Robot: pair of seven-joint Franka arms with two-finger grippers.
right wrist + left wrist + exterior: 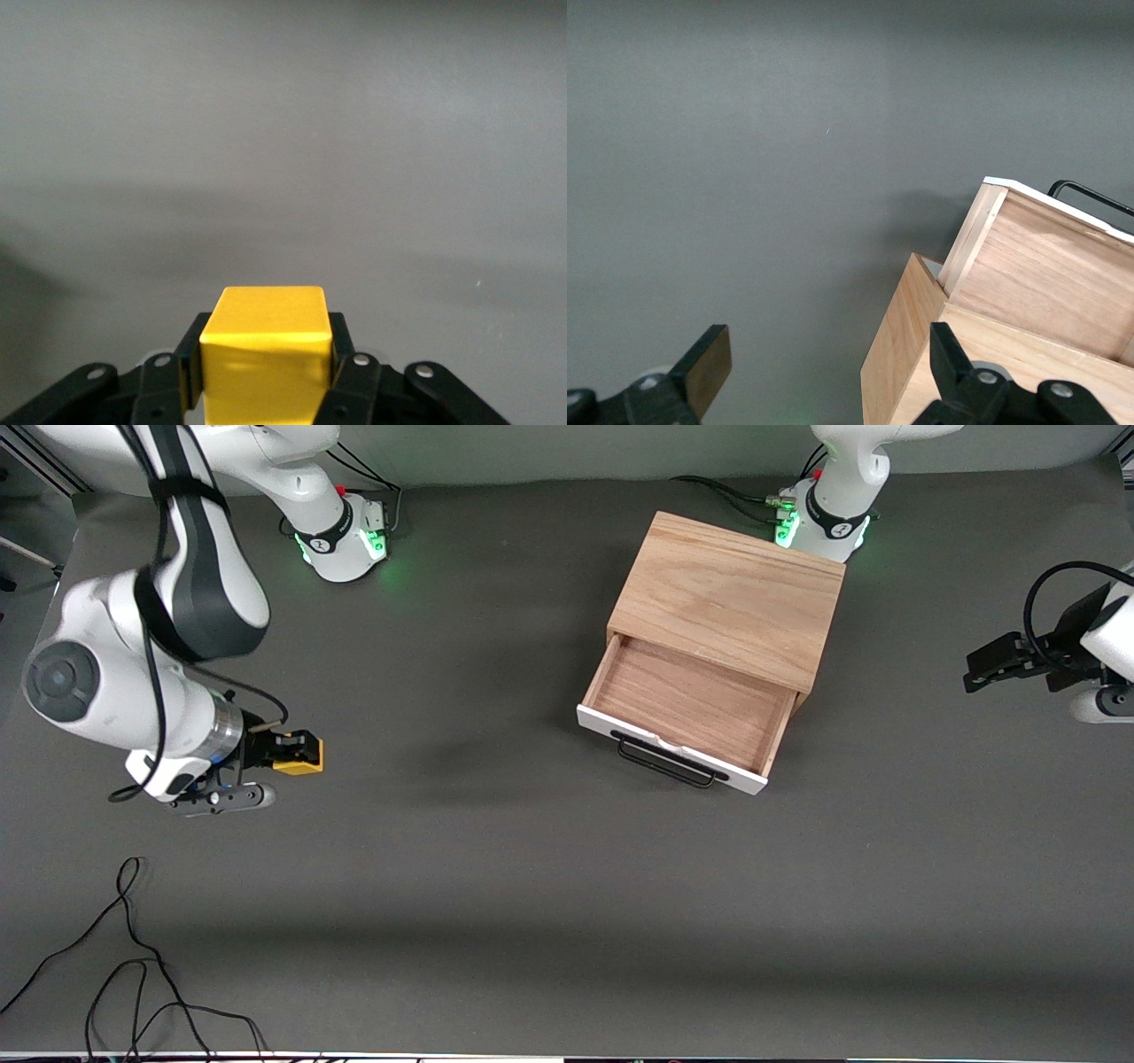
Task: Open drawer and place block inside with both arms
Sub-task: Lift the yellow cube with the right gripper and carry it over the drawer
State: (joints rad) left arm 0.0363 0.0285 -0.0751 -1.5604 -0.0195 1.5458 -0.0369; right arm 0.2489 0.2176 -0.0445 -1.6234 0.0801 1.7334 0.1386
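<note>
- The black fingers (pixel 345 376) of the right gripper (pixel 285 753) are closed on the small bright yellow cube block (pixel 266 350), one on each side face, so the cube sits square between them.
- In the front view this right gripper holds the block (pixel 299 755) in the air over the dark grey surface (pixel 496 886), at the right arm's end of the table, well apart from the cabinet.
- The grip looks firm and centred; I judge it is good for carrying the block across without slipping.
- The fingers (pixel 709 363) of the left gripper (pixel 997 664) stand wide apart and hold nothing.
- This left gripper is over the surface at the left arm's end, near the cabinet side, and the left arm waits there, probably to leave the way free.
- The wooden drawer with white front panel and black wire handle (pixel 691 713) is already pulled out of the light-wood box cabinet (pixel 731 598), and its inside is bare.
- So the opening step seems done; what is left is to bring the block over the open drawer and release it inside.
</note>
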